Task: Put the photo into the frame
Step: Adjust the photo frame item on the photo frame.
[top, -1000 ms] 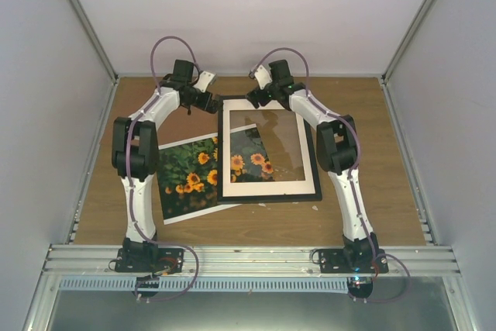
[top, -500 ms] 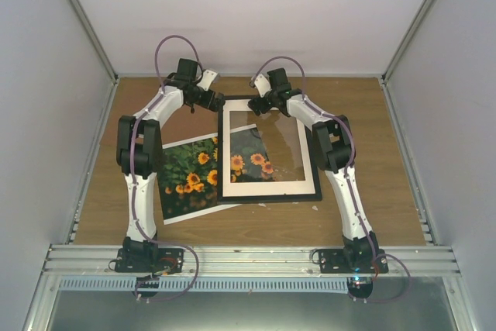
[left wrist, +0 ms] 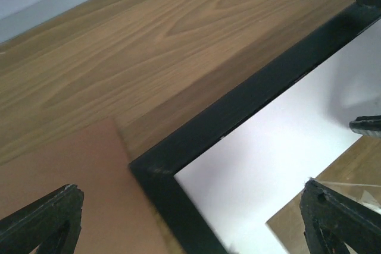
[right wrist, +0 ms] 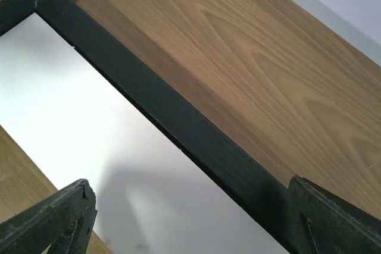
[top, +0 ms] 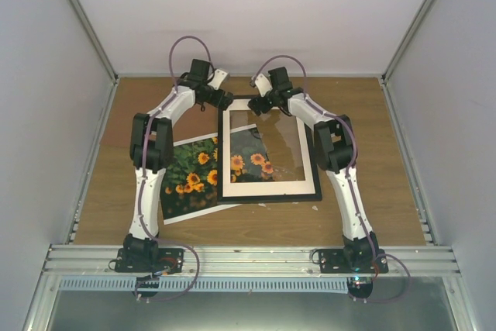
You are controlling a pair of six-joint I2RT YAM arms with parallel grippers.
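Looking down from above, the thin black rectangular picture frame [top: 271,198] lies flat in the middle of the brown wooden bench [top: 372,191]. A plain white mat [top: 267,187] sits inside it. The big paper photo of orange flowers [top: 190,172] lies on its left side, with its right part tucked under the frame. The left gripper [top: 223,101] is at the frame's far left corner, and the right gripper [top: 260,105] is near it over the far edge.

From the left wrist, the black fingers [left wrist: 47,224] stand wide apart and hold nothing. The frame's corner is between them, touching a thin brown board [left wrist: 77,194].

From the right wrist, the fingers [right wrist: 53,218] are also spread apart and empty, above the frame's far edge.
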